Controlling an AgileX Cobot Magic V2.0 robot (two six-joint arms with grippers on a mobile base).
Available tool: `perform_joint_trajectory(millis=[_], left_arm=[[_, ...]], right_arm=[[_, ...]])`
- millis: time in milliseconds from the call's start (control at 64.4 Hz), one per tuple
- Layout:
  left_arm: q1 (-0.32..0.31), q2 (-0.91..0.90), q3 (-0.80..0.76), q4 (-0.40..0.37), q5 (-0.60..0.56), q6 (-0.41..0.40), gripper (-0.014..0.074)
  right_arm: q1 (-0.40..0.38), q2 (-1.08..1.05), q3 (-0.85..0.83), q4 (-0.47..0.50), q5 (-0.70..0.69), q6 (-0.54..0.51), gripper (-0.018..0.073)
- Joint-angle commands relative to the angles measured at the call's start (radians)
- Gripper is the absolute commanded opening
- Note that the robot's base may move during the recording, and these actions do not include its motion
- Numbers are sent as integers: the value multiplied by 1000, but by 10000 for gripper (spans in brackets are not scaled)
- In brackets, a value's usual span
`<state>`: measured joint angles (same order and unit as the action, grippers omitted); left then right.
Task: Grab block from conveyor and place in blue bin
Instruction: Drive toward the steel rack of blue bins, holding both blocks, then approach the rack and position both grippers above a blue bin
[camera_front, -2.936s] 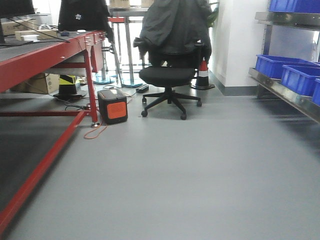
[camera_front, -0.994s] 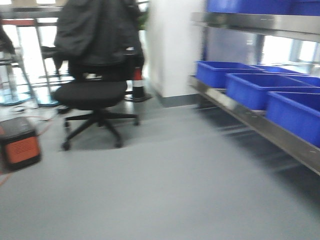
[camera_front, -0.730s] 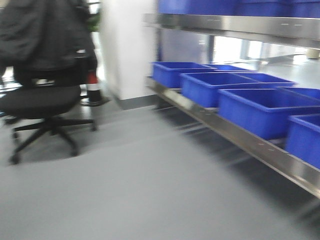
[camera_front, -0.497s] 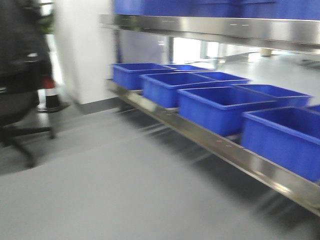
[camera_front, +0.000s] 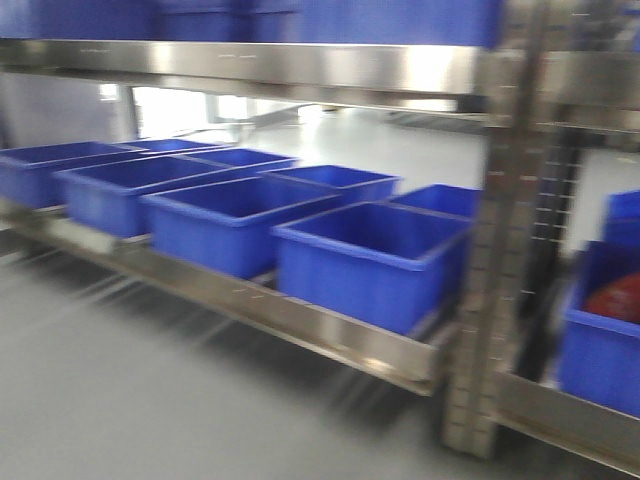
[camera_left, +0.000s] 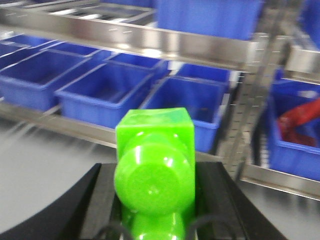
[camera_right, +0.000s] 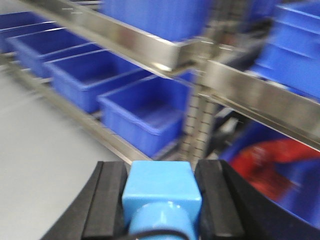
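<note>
left tool (camera_left: 157, 200) clamped on green block (camera_left: 155, 150): glossy cube with a rounded knob toward the camera, held up facing the blue bins (camera_left: 87, 107). right tool (camera_right: 161, 205) grips a blue block (camera_right: 161, 190) likewise. Bins line the lower steel shelf (camera_front: 300, 318); far-right bin (camera_front: 595, 365) holds something red (camera_front: 615, 300), too blurred to identify.

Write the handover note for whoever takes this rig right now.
The left gripper is shut on a green block; the right gripper is shut on a light blue block.
The blue bins stand in a row on the steel rack, on its lower shelf ahead; the far-right bin holds something red. The conveyor is out of view.
Done: both blocks grabbed.
Left: place each in a blue bin.
</note>
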<state>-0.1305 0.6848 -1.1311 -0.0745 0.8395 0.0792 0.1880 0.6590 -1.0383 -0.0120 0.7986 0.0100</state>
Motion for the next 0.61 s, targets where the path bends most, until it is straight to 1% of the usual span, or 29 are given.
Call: perform_joint_trajectory(millis=[0,590], left_arm=[[-8,-2,-8,-4,-20,-6,-111],[-8,-2,-8,-4,-20,-6,-111]], right_arm=[[-4,-6,-5,-11,-22,-3,-163],[-4,-6,-5,-11,-22,-3,-163]])
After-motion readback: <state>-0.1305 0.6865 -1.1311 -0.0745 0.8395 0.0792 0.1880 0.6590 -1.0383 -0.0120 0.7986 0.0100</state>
